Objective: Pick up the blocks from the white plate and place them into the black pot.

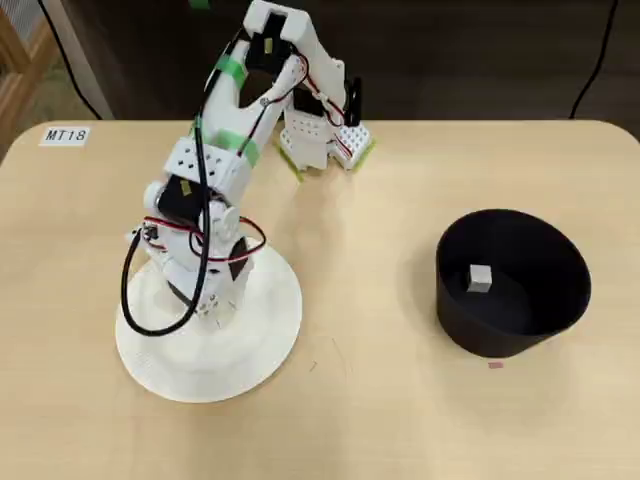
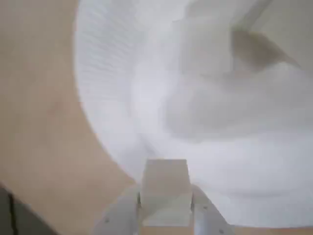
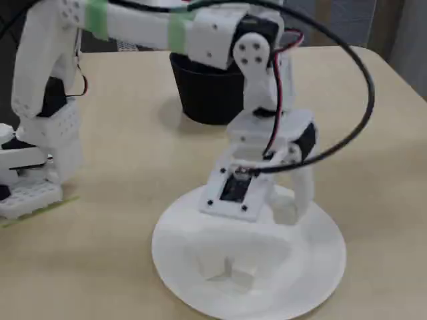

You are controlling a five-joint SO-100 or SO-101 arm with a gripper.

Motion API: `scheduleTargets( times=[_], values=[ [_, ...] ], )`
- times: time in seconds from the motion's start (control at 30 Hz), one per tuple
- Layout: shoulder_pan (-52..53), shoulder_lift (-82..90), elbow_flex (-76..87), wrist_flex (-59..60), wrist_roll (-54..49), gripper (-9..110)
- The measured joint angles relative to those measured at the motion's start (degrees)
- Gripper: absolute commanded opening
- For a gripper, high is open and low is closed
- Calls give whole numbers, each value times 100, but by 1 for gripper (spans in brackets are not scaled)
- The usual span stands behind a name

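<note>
While claw (image 2: 166,215) grips block (image 2: 165,188), another block (image 1: 480,279) in black pot (image 1: 520,300).

The worktop (image 1: 380,400) is a pale wood-look surface with rounded corners. In the overhead view, the white plate (image 1: 275,345) lies flat on it at about eight o'clock from the centre, and the black pot (image 1: 520,320) stands at about four o'clock, well apart from the plate. The arm's white base (image 1: 322,140) sits at the twelve o'clock edge. A small white label reading "MT18" (image 1: 66,135) lies near the ten o'clock corner. A tiny pink mark (image 1: 496,364) shows just beside the pot at its six o'clock.
</note>
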Motion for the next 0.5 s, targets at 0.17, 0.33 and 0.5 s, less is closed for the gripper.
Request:
scheduleTargets(
  times=[0.17, 0.33, 0.5],
  values=[
    [-475, 1450, 387, -888, -633, -2],
    [-1573, 3551, 2039, -2303, -580, -2],
    [-3059, 4676, 2909, -2558, -817, -2]
  ],
)
